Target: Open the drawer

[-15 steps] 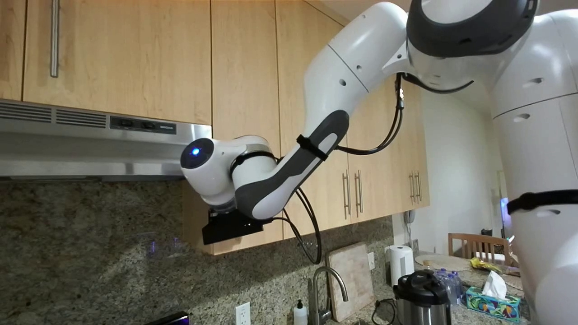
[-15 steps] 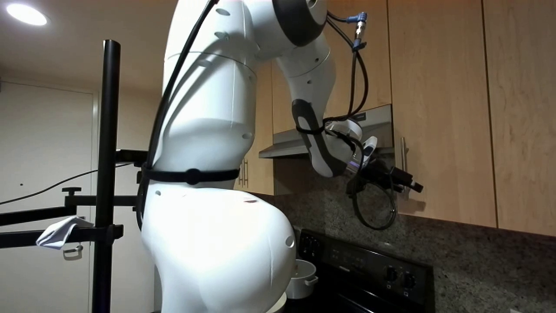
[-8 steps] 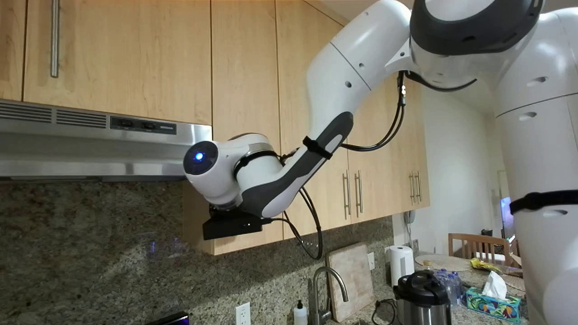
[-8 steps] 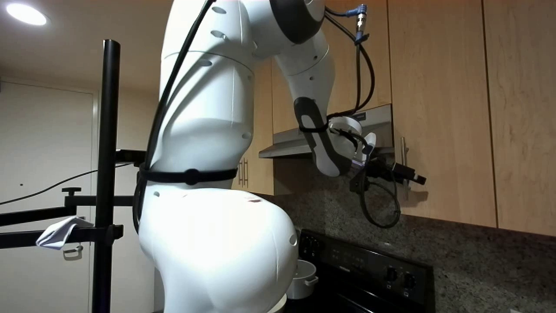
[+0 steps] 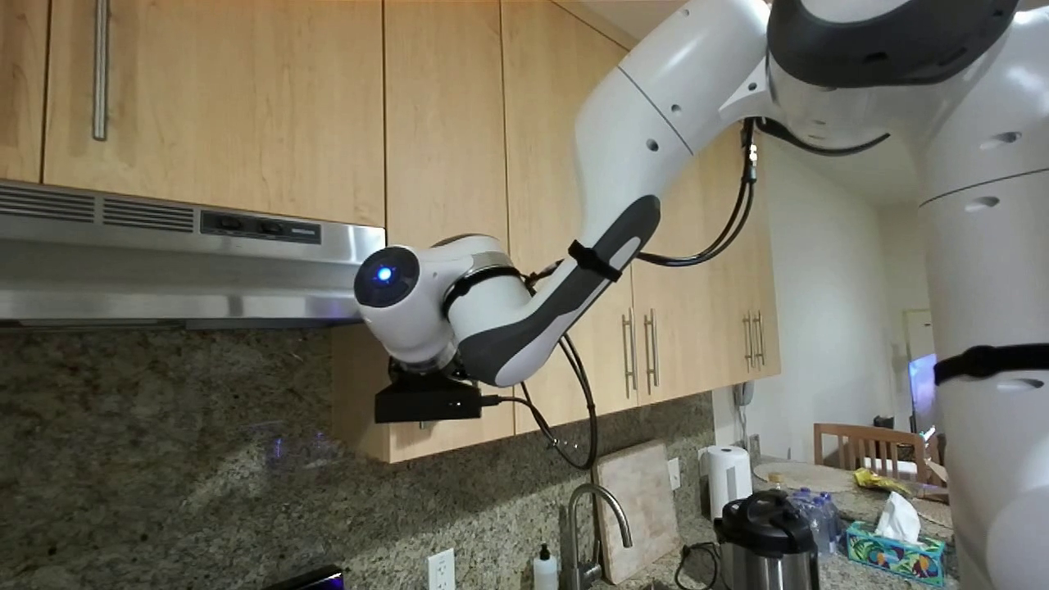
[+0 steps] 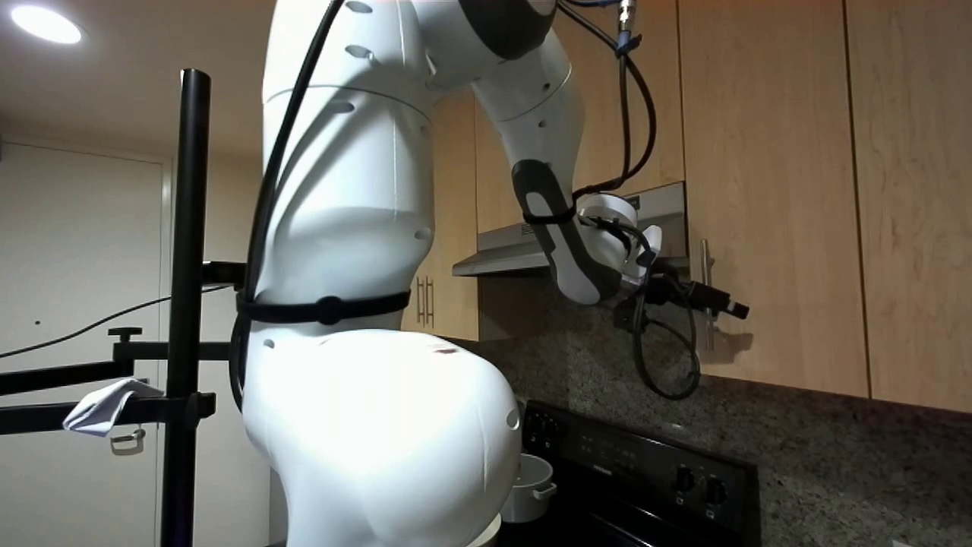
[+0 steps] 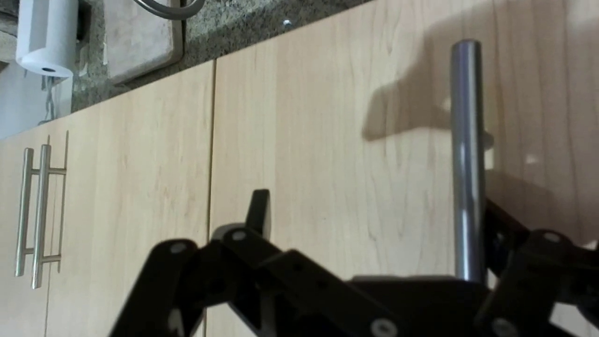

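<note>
The drawer is a tall narrow light-wood wall cabinet; its door shows in both exterior views (image 5: 447, 123) (image 6: 774, 175) and stands shut, flush with its neighbours. Its short silver bar handle (image 7: 468, 159) stands in the right half of the wrist view, and also shows in an exterior view (image 6: 706, 262). My gripper (image 7: 378, 208) is open, fingers wide apart in front of the door. The handle lies between the fingers, close beside the right one, which it partly hides; contact cannot be told. My gripper also shows in an exterior view (image 6: 705, 296).
A grey steel range hood (image 5: 279, 270) juts out left of the cabinet. Other doors with long bar handles (image 7: 40, 215) are alongside. Cables (image 6: 645, 380) loop below the wrist. A faucet (image 5: 606, 500) and a stove (image 6: 630, 463) are below. A black stand (image 6: 186, 266) is beside the arm.
The arm and wrist have moved to the right in an exterior view, and the wrist has levelled. My gripper has risen slightly at the handle. The door has not moved.
</note>
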You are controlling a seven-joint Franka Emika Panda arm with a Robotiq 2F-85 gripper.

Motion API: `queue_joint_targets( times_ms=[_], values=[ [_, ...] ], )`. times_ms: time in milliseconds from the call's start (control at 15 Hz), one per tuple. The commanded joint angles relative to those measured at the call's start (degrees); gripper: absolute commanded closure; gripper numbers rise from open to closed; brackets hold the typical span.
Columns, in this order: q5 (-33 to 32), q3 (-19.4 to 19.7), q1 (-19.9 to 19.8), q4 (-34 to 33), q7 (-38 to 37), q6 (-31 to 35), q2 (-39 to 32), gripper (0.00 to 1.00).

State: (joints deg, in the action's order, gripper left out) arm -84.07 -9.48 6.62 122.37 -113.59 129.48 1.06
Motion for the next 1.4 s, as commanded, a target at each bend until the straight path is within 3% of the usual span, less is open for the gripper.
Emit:
queue_joint_targets(
  times_ms=[0,1333],
  values=[
    [-1.54,1.95,-0.65,5.99,-3.59,1.93,5.79,0.0],
    [-2.4,6.85,-2.53,17.45,-0.2,14.76,16.34,0.0]
  ],
)
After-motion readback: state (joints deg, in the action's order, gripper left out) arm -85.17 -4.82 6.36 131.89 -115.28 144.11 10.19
